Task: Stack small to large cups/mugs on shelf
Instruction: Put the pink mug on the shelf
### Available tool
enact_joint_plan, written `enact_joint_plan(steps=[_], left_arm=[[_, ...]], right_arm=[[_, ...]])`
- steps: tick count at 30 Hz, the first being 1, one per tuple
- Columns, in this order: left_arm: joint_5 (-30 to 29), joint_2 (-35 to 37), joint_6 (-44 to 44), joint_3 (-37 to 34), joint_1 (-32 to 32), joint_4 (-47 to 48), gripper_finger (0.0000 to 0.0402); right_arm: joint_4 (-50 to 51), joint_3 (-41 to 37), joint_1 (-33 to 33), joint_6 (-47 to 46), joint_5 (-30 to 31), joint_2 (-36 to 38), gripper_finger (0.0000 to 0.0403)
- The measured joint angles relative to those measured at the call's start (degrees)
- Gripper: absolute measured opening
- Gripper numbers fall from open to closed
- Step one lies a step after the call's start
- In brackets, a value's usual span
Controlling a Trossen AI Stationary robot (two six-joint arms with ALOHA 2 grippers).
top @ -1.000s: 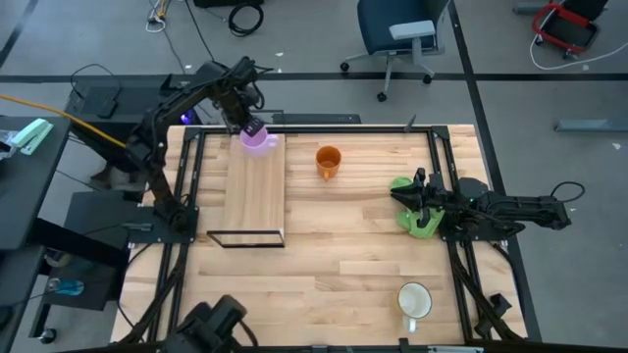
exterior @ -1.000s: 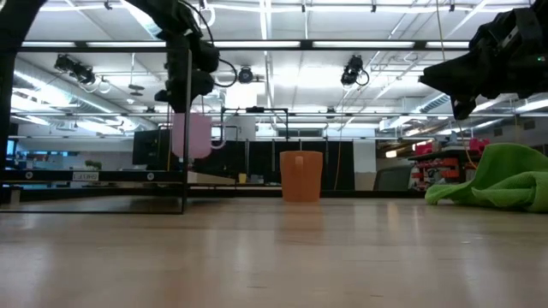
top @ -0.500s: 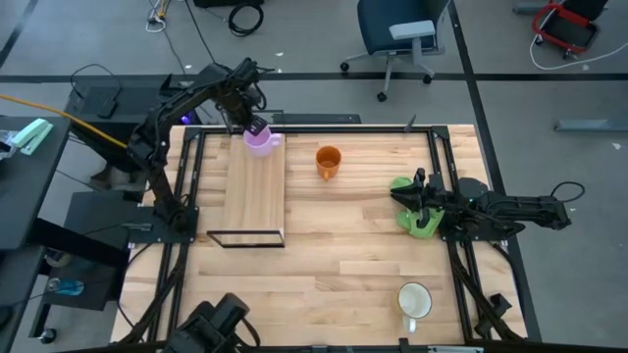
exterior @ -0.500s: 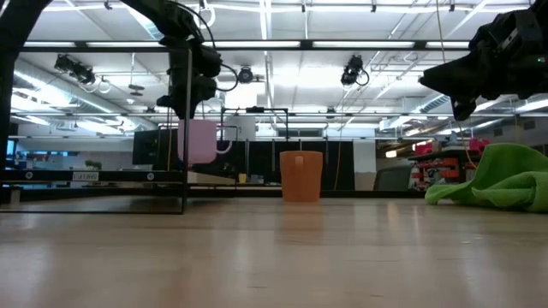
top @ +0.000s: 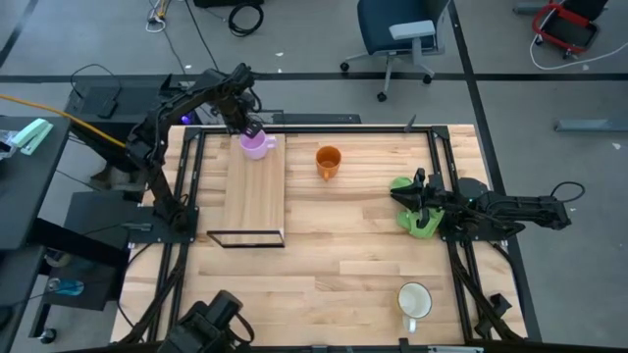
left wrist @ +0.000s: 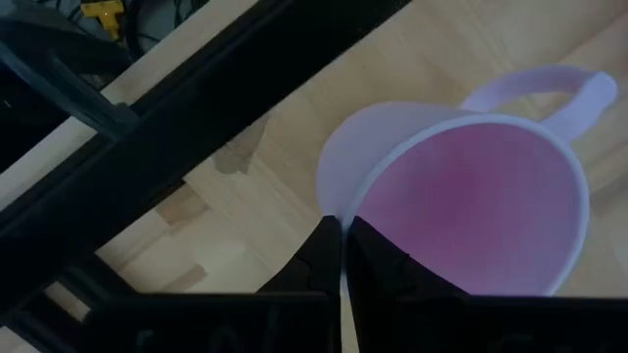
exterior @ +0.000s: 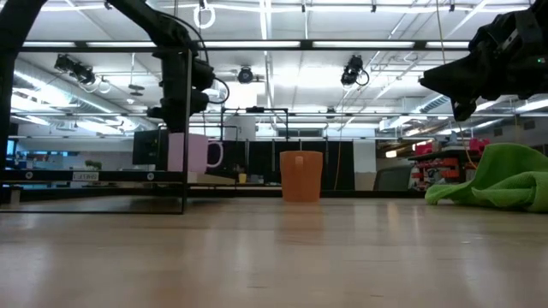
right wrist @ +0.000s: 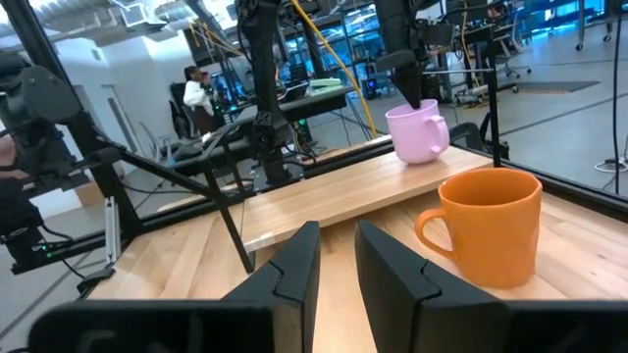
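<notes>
The left claw (top: 249,127), pinched on the rim of the light purple mug (top: 257,145), sets it at the far end of the shelf (top: 255,191); letting go looks next, then a reach for the orange mug (top: 328,161) just to the right. The right claw (top: 410,202) waits with fingers apart over a green cloth (top: 411,221), the white mug (top: 414,299) well off to its side. Butcher-block worktop (top: 343,265); a lit workshop beyond.
</notes>
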State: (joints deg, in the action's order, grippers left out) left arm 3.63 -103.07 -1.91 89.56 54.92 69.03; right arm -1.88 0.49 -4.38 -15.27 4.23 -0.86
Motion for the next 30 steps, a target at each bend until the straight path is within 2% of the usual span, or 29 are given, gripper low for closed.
enact_joint_plan(steps=[30], left_arm=[[-1.44,-0.02,-5.2,0.0,-1.86,-0.65,0.0011]], right_arm=[[-0.01,0.0,0.0,0.39,0.0,0.0,0.0077]])
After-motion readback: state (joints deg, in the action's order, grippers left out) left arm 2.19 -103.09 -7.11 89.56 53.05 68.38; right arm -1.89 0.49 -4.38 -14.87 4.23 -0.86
